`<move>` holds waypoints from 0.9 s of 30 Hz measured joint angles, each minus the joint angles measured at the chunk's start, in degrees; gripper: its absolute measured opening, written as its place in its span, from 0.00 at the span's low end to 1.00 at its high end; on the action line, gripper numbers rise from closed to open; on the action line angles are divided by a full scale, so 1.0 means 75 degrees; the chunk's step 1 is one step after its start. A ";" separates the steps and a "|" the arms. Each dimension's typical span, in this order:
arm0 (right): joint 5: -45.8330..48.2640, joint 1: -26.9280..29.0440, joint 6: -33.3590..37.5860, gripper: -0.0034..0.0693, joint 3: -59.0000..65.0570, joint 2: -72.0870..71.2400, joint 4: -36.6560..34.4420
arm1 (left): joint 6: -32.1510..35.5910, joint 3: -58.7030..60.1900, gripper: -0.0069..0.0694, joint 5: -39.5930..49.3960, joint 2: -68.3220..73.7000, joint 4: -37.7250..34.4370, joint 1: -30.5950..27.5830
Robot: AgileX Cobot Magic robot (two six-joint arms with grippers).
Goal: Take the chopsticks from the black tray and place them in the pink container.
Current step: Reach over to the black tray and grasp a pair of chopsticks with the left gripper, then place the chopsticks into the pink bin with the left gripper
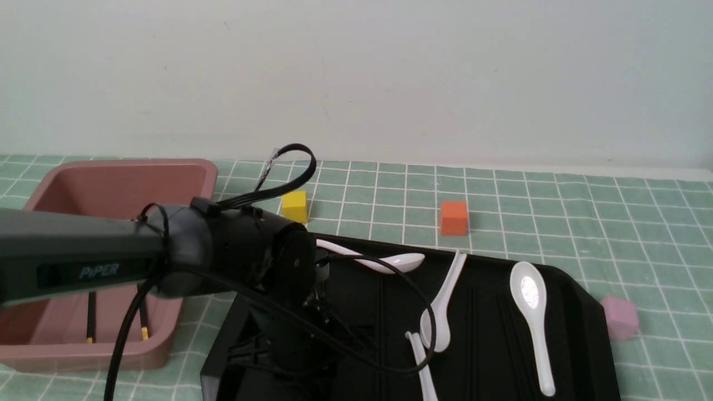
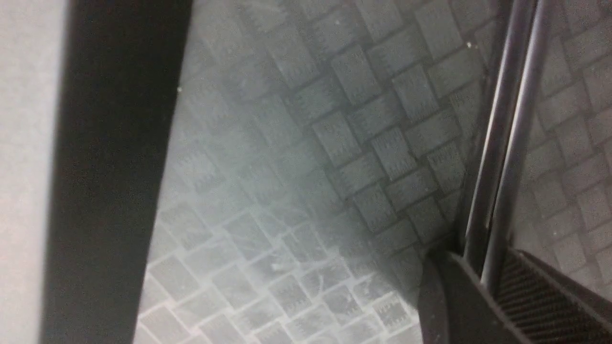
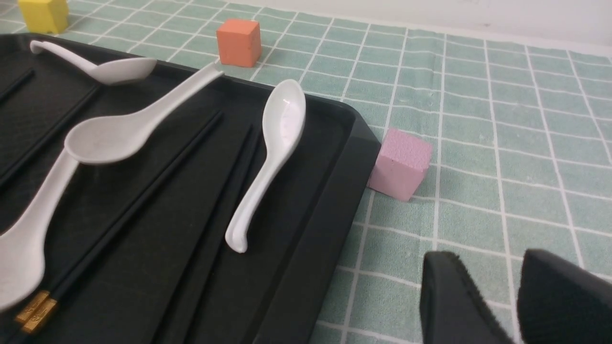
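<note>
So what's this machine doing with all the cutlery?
It's moving chopsticks from the black tray into the pink container. Two chopsticks lie in the container already. The left gripper is down in the tray, pinched on two more chopsticks. The right gripper hangs open beside the tray, holding nothing. More sticks lie among the white spoons.
</note>
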State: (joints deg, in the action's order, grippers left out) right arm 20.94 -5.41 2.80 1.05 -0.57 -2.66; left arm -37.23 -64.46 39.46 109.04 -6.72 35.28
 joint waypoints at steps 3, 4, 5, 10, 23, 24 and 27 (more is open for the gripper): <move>0.0000 0.0009 -0.0010 0.38 0.0000 0.0000 0.0000 | 0.0017 0.0037 0.23 0.0201 -0.0182 0.0000 0.0000; 0.0000 0.0009 -0.0010 0.38 0.0000 0.0000 0.0000 | 0.0017 0.0075 0.23 0.0309 -0.0316 0.0000 0.0000; 0.0000 0.0009 -0.0010 0.38 0.0000 0.0000 0.0000 | 0.0009 0.0102 0.23 0.0490 -0.0570 -0.0008 -0.0007; 0.0000 0.0009 -0.0010 0.38 0.0000 0.0000 0.0000 | 0.0032 0.0132 0.23 0.0699 -0.2349 -0.0141 -0.0448; 0.0000 0.0009 -0.0010 0.38 0.0000 0.0000 0.0000 | 0.1712 0.0132 0.23 0.1051 -0.3563 -0.0287 -0.5047; 0.0000 0.0009 -0.0010 0.38 0.0000 0.0000 0.0000 | 0.1712 0.0132 0.23 0.1051 -0.3563 -0.0287 -0.5047; 0.0000 0.0009 -0.0010 0.38 0.0000 0.0000 0.0000 | 0.1916 0.0132 0.23 0.0426 -0.2808 -0.0224 -0.5381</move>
State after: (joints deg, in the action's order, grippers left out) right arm 20.94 -5.34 2.73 1.05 -0.57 -2.66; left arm -22.86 -63.47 42.65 87.98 -8.40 -5.08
